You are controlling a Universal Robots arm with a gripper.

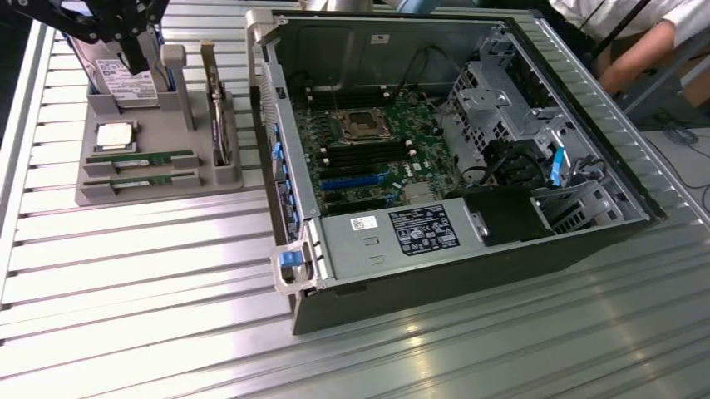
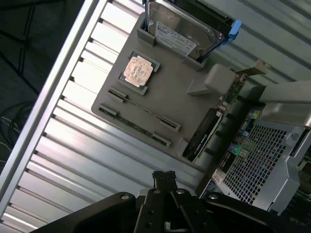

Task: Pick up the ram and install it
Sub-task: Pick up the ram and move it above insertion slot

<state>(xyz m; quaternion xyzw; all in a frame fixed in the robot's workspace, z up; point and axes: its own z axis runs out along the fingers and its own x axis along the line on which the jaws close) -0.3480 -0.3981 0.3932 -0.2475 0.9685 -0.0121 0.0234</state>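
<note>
Gripper (image 2: 164, 177) shut, empty, above tray (image 1: 166, 133); ram (image 1: 141, 156) on-edge in tray looks light, stiff, fragile, best pinched mid-length across top edge.

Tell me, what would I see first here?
The big open computer case sits on the exterior view's right, its green motherboard showing. On that view's left, a grey tray holds two green ram sticks and a silver chip, with the black end effector shut above it.
</note>
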